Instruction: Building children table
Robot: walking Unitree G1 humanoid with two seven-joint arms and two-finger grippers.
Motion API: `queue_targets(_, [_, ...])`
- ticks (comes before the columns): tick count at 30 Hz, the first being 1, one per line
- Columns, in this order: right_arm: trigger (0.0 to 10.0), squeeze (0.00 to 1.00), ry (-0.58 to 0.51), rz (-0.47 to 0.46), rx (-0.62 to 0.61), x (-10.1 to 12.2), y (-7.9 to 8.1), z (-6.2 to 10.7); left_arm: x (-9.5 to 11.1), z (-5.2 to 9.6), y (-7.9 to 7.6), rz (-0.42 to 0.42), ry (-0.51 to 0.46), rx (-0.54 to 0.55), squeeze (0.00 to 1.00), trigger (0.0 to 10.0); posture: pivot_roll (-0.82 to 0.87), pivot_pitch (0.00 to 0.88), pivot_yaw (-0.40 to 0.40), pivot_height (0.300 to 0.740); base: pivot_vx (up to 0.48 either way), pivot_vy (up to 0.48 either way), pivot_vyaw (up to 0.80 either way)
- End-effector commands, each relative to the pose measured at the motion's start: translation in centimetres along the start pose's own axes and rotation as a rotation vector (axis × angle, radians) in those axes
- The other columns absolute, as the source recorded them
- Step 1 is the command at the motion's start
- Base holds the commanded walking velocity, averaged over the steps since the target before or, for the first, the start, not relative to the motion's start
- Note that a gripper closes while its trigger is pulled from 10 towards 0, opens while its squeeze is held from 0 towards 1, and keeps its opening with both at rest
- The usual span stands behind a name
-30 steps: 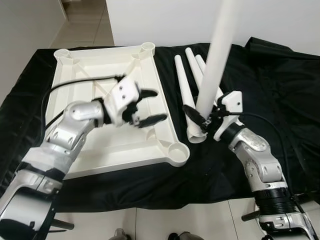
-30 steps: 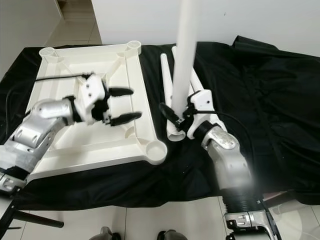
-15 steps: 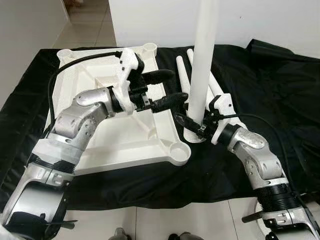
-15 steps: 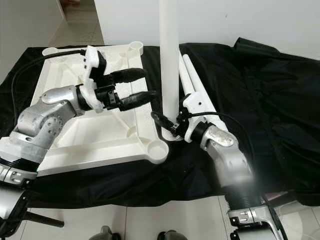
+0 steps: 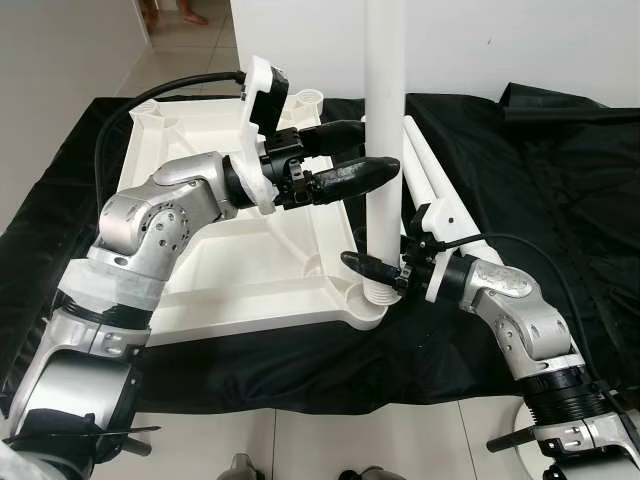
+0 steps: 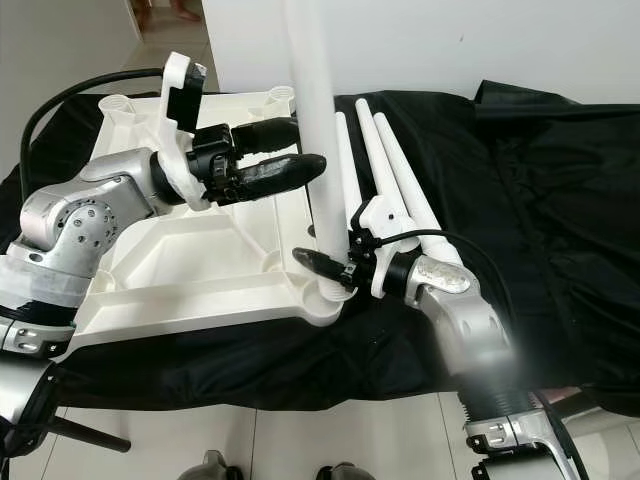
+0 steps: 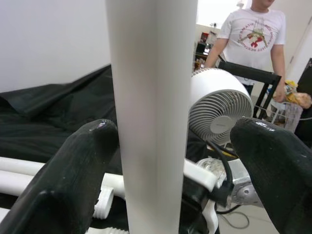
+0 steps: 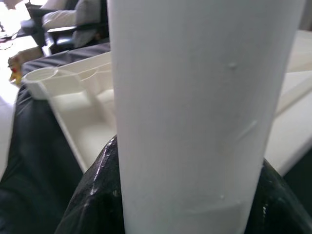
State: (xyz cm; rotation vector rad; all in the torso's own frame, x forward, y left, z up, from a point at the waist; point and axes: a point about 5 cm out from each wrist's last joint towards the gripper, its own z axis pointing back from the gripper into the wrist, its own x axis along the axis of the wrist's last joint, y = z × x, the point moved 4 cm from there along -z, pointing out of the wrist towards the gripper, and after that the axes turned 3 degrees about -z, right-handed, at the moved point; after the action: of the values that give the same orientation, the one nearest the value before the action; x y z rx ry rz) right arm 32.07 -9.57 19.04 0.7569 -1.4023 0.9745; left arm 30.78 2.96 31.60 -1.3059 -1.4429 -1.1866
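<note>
Right gripper [image 5: 385,272] clamps the white table leg [image 5: 384,150] near its foot, holding it upright over the near corner socket [image 5: 368,300] of the upturned tabletop [image 5: 220,270]; left gripper [image 5: 372,158], fingers spread, brackets the leg higher up, likely to steady it.

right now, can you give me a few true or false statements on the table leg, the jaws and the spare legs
1. The right gripper holds the upright white plastic table leg near its base. True.
2. The left gripper has its jaws shut tight on the leg. False: the jaws are open, either side of it.
3. The leg's foot is at a corner socket of the upturned white plastic tabletop. True.
4. The spare white legs stand upright. False: they lie on the black cloth.
</note>
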Motion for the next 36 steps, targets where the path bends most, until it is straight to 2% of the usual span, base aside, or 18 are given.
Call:
queue_targets(1, [10.0, 0.0, -0.015, 0.019, 0.038, 0.9, 0.4, -0.3, 0.1, -0.3, -0.6, -0.003, 0.019, -0.067, 0.0, 10.0, -0.04, 0.036, 0.0, 0.74, 0.0, 0.0, 0.0])
queue_targets(2, [10.0, 0.0, -0.01, 0.021, 0.045, 0.9, 0.4, -0.2, 0.5, -0.5, -0.1, 0.011, 0.017, -0.044, 0.0, 10.0, -0.04, 0.041, 0.001, 0.74, 0.0, 0.0, 0.0])
queue_targets(7, [10.0, 0.0, -0.006, 0.022, 0.046, 0.9, 0.4, -0.2, 1.1, -0.7, 0.7, 0.035, 0.004, -0.015, 0.0, 10.0, -0.04, 0.044, 0.003, 0.74, 0.0, 0.0, 0.0])
queue_targets(10, [10.0, 0.0, -0.003, 0.023, 0.046, 1.0, 0.3, -0.2, 2.1, -0.9, 1.9, 0.087, -0.016, 0.032, 0.0, 10.0, -0.04, 0.052, 0.01, 0.74, 0.0, 0.0, 0.0])
queue_targets(13, [10.0, 0.0, -0.004, 0.023, 0.045, 1.0, 0.3, -0.2, 2.3, -1.0, 2.4, 0.1, -0.023, 0.053, 0.0, 10.0, -0.04, 0.053, 0.011, 0.74, 0.0, 0.0, 0.0])
queue_targets(14, [10.0, 0.0, -0.004, 0.024, 0.044, 1.0, 0.3, -0.2, 2.6, -1.1, 2.8, 0.11, -0.041, 0.075, 0.0, 8.6, -0.04, 0.054, 0.012, 0.74, 0.0, 0.0, 0.0])
queue_targets(15, [10.0, 0.0, -0.004, 0.024, 0.044, 1.0, 0.3, -0.2, 2.6, -1.1, 2.8, 0.11, -0.041, 0.075, 0.0, 8.6, -0.04, 0.054, 0.012, 0.74, 0.0, 0.0, 0.0])
queue_targets(16, [10.0, 0.0, -0.006, 0.024, 0.042, 1.1, 0.3, -0.1, 3.0, -1.1, 3.4, 0.127, -0.065, 0.111, 0.0, 0.0, -0.05, 0.056, 0.016, 0.74, 0.0, 0.0, 0.0])
queue_targets(24, [10.0, 0.0, -0.009, 0.024, 0.037, 1.1, 0.2, 0.0, 3.5, -1.3, 4.4, 0.148, -0.081, 0.158, 0.0, 0.0, -0.05, 0.057, 0.019, 0.74, 0.0, 0.0, 0.0])
queue_targets(28, [10.0, 0.0, -0.037, 0.012, 0.017, 1.6, -0.2, 0.1, 4.9, -1.7, 4.7, 0.11, -0.088, 0.202, 0.0, 0.0, -0.04, 0.061, 0.019, 0.74, 0.0, 0.0, 0.0])
queue_targets(33, [10.0, 0.0, -0.047, 0.002, 0.011, 1.7, -0.3, 0.1, 5.1, -1.8, 4.8, 0.093, -0.08, 0.22, 0.0, 0.0, -0.04, 0.061, 0.019, 0.74, 0.0, 0.0, 0.0])
queue_targets(34, [10.0, 1.0, -0.059, 0.002, 0.003, 2.0, -0.5, 0.1, 5.3, -1.9, 4.9, 0.073, -0.063, 0.232, 0.0, 10.0, -0.04, 0.061, 0.019, 0.74, 0.0, 0.0, 0.0])
queue_targets(35, [10.0, 1.0, -0.059, 0.002, 0.003, 2.0, -0.5, 0.1, 5.3, -1.9, 4.9, 0.073, -0.063, 0.232, 0.0, 10.0, -0.04, 0.061, 0.019, 0.74, 0.0, 0.0, 0.0])
queue_targets(36, [10.0, 1.0, -0.086, -0.001, -0.022, 2.5, -0.9, 0.0, 5.2, -2.1, 5.3, 0.05, -0.003, 0.274, 0.0, 10.0, -0.04, 0.06, 0.018, 0.74, 0.0, 0.0, 0.0])
